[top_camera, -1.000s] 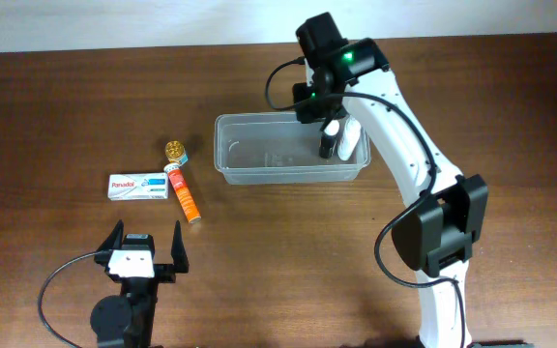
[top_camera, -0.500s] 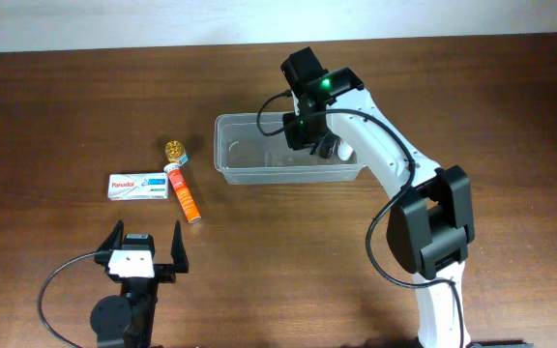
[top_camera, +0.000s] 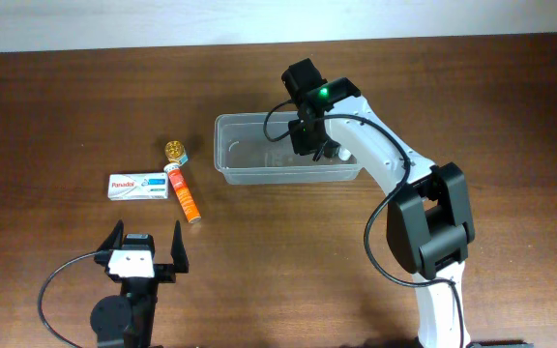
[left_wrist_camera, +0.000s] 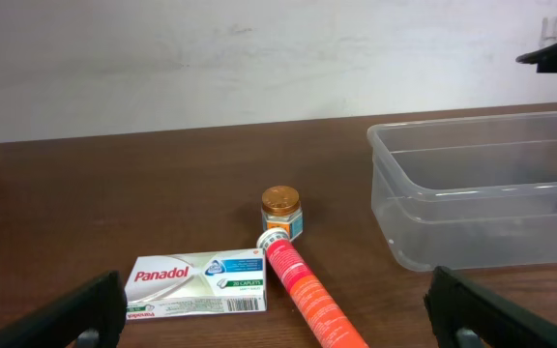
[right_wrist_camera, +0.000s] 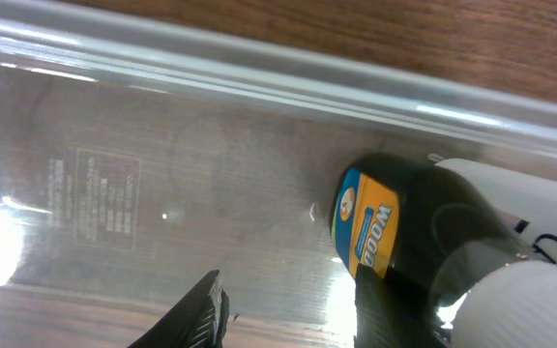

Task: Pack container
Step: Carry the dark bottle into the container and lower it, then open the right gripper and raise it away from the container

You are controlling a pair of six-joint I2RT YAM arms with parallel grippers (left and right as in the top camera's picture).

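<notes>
Overhead view: illumination is bright and even across the table (top_camera: 66,97); shadows are short and soft-edged. A green indicator lamp (top_camera: 323,93) blooms slightly. Left wrist view: the wall (left_wrist_camera: 259,58) is brightly lit (faint mottling visible), focus is sharp at mid-distance, and the container (left_wrist_camera: 433,232) carries pale streak reflections. Right wrist view: strong white glare patches sit on the container floor at lower left and lower centre; the bottle (right_wrist_camera: 375,232) label is legible, while the white shape at lower right is out of focus

Panadol box (left_wrist_camera: 197,283), orange tube (left_wrist_camera: 309,295), small jar (left_wrist_camera: 282,212) sit beside the container (left_wrist_camera: 472,232).
</notes>
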